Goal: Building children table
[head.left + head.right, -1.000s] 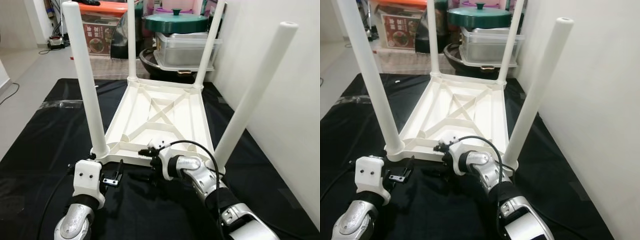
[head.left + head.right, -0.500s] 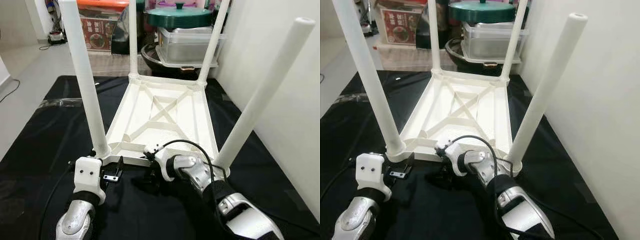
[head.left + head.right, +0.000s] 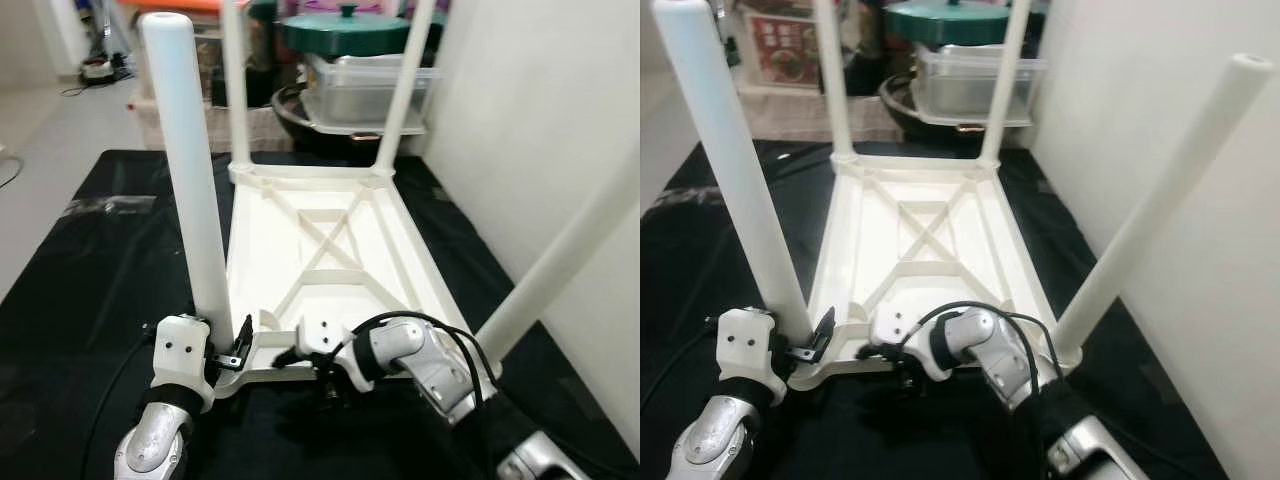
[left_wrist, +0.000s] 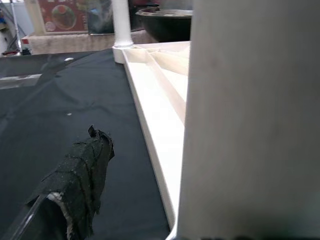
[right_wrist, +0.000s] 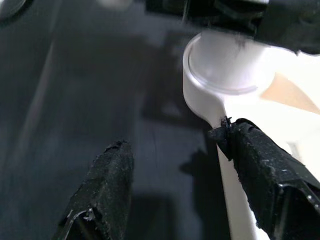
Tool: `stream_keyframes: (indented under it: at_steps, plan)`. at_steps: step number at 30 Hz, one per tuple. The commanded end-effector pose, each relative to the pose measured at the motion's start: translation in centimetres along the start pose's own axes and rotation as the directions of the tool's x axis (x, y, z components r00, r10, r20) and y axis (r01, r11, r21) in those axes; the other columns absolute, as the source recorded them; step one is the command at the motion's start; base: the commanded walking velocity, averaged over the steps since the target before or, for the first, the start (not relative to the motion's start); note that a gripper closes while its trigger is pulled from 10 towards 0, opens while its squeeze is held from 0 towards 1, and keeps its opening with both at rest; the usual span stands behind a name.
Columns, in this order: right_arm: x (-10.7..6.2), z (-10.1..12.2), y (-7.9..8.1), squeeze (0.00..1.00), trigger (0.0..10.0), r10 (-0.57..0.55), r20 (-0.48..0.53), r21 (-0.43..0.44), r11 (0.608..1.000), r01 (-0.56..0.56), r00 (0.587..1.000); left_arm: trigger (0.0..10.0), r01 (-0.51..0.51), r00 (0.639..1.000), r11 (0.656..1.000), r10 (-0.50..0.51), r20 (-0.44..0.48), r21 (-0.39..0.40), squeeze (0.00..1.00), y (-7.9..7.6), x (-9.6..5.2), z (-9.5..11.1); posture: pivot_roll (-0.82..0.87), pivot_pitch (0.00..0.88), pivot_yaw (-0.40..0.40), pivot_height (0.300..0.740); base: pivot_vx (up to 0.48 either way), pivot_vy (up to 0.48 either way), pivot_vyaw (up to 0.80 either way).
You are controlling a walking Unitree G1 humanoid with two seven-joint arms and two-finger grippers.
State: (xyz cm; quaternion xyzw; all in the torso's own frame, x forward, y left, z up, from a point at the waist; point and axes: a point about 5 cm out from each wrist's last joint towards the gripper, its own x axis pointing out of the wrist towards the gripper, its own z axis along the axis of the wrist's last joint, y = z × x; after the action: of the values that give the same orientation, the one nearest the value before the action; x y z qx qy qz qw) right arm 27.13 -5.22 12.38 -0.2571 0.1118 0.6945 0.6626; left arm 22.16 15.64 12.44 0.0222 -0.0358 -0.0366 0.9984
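Nearest, at 7 o'clock, the left tool (image 3: 232, 352) sits against the base of the near-left leg (image 3: 195, 210), fingers spread with the leg between or beside them; actual clamping can't be confirmed. At 6 o'clock the right tool (image 3: 312, 368) is spread open across the near edge of the upturned children table (image 3: 330, 250), one finger (image 5: 265, 165) touching the rim by the corner socket, nothing gripped. The table lies top-down on the black mat (image 3: 90, 260), centre frame, and seems flat, also at the near end. Risk: uneven lift twists it and the near-right leg (image 3: 1150, 215), tilted toward 2 o'clock, works loose or strikes the wall (image 3: 540, 120). Far end, 12 o'clock: stacked pots (image 3: 345, 30) could be hit if it slides.
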Motion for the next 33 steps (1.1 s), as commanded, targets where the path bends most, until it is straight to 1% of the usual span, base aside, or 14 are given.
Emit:
stream_keyframes:
  at_steps: [1,2,3,4,5,6,8,12,15,17,22,25,29,33]
  plan:
    - [0.3,-0.7,0.0,0.00,10.0,-0.051,0.005,0.103,0.993,0.050,0.999,10.0,0.004,1.000,1.000,-0.004,-0.020,0.007,0.00,-0.1,-0.2,-0.5,0.14,0.000,-0.105,0.740,0.000,0.000,0.00]
    - [0.5,-1.0,-0.2,0.00,10.0,-0.081,0.004,0.146,0.986,0.079,0.997,10.0,0.012,1.000,1.000,-0.012,-0.020,0.006,0.00,-0.2,-0.1,-0.5,0.14,0.000,-0.105,0.740,0.000,0.000,0.00]
    - [0.6,-1.4,-0.7,0.00,10.0,-0.132,-0.017,0.165,0.977,0.133,0.991,10.0,0.025,0.999,1.000,-0.025,-0.021,0.006,0.00,-0.3,-0.1,-0.5,0.14,0.000,-0.103,0.740,0.000,0.000,0.00]
    - [0.6,-1.7,-1.1,0.00,10.0,-0.180,-0.043,0.168,0.968,0.185,0.983,10.0,0.038,0.999,0.999,-0.038,-0.024,0.005,0.00,-0.5,0.0,-0.5,0.14,0.000,-0.103,0.740,0.000,0.000,0.00]
    - [0.6,-1.7,-1.1,0.00,10.0,-0.180,-0.043,0.168,0.968,0.185,0.983,10.0,0.038,0.999,0.999,-0.038,-0.024,0.005,0.00,-0.5,0.0,-0.5,0.14,0.000,-0.103,0.740,0.000,0.000,0.00]
    - [0.5,-1.9,-1.6,0.00,10.0,-0.231,-0.062,0.213,0.948,0.239,0.971,10.0,0.043,0.999,0.999,-0.043,-0.018,0.005,0.00,-0.6,0.1,-0.3,0.14,0.000,-0.098,0.740,0.000,0.000,0.00]
    - [0.5,-1.9,-1.6,0.00,10.0,-0.242,-0.067,0.226,0.941,0.251,0.968,10.0,0.044,0.999,0.999,-0.044,-0.015,0.007,0.00,-0.6,0.1,-0.3,0.14,0.000,-0.098,0.740,0.000,0.000,0.00]
    - [0.4,-1.7,-1.2,0.00,10.0,-0.251,-0.069,0.245,0.934,0.261,0.965,10.0,0.038,0.999,0.999,-0.038,-0.007,-0.003,0.00,-0.3,0.1,-0.1,0.15,0.000,-0.100,0.740,0.000,0.000,0.00]
    - [0.3,-2.0,-1.1,0.00,10.0,-0.259,-0.099,0.249,0.929,0.275,0.961,10.0,0.049,0.999,0.999,-0.049,0.005,-0.014,0.00,-0.5,0.0,0.0,0.15,0.000,-0.103,0.740,0.000,0.000,0.00]
    - [0.2,-2.1,-1.1,0.00,10.0,-0.263,-0.108,0.246,0.927,0.282,0.959,10.0,0.058,0.998,0.998,-0.058,0.002,-0.008,0.00,-0.6,-0.1,0.0,0.15,0.000,-0.104,0.740,0.000,0.000,0.00]
    - [-0.1,-2.4,-1.8,0.00,10.0,-0.288,-0.128,0.246,0.918,0.311,0.949,10.0,0.056,0.998,0.998,-0.056,-0.001,-0.029,0.00,-0.7,-0.2,-0.1,0.15,0.000,-0.105,0.740,0.000,0.000,0.00]
    - [-0.3,-2.4,-2.3,0.00,10.0,-0.315,-0.136,0.259,0.904,0.341,0.939,10.0,0.057,0.998,0.998,-0.057,-0.002,-0.037,0.00,-0.8,-0.2,-0.1,0.15,0.000,-0.105,0.740,-0.162,0.000,0.00]
    - [-0.3,-2.3,-2.4,0.00,10.0,-0.334,-0.133,0.278,0.891,0.359,0.933,10.0,0.064,0.998,0.997,-0.063,0.020,-0.041,0.00,-0.7,-0.3,0.2,0.15,0.000,-0.099,0.740,0.000,0.000,0.00]
    - [-0.2,-2.3,-2.4,0.00,10.0,-0.341,-0.135,0.289,0.885,0.366,0.930,10.0,0.072,0.997,0.997,-0.071,0.019,-0.031,0.00,-0.8,-0.3,0.2,0.15,0.000,-0.098,0.740,0.000,0.000,0.00]
